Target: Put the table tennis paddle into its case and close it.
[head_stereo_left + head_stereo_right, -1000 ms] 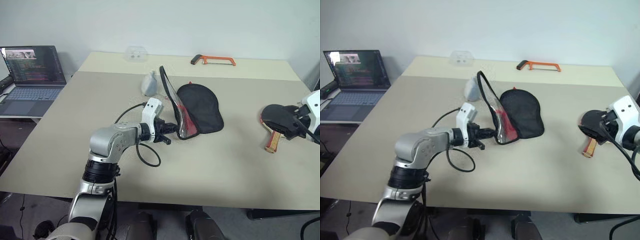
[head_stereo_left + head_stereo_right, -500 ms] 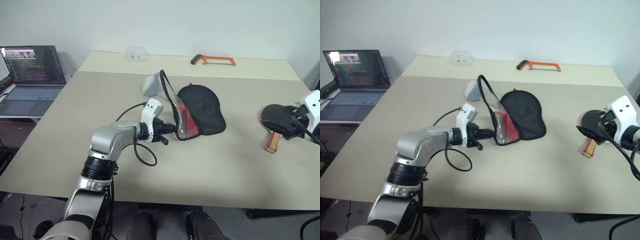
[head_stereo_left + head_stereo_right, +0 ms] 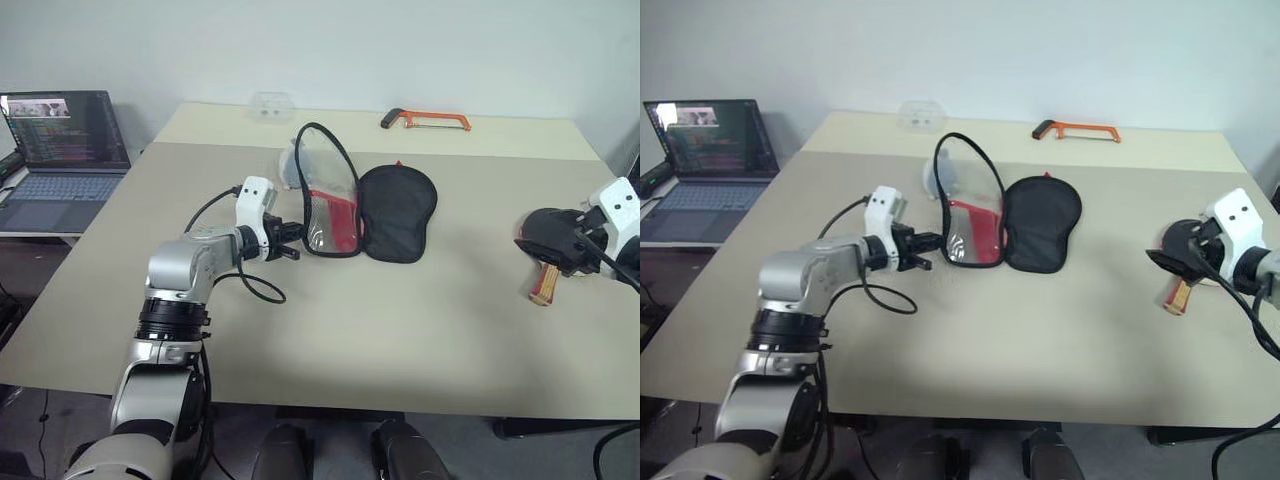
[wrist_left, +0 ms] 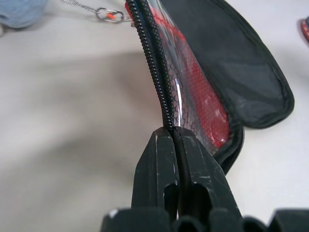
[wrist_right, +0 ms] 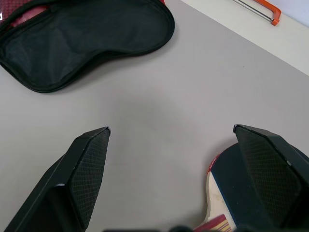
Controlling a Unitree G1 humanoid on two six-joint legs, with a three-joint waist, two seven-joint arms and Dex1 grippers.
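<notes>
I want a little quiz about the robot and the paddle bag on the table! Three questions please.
1. True or false: the paddle is already inside the case.
2. Which gripper pinches the case's zipper edge?
A. left gripper
B. right gripper
3. Fill in: the orange hacksaw lies at the table's ____ edge.

Key:
1. False. It lies on the table by the right gripper, apart from the case.
2. A. It is shut on the rim; the right gripper is open.
3. Far.
</notes>
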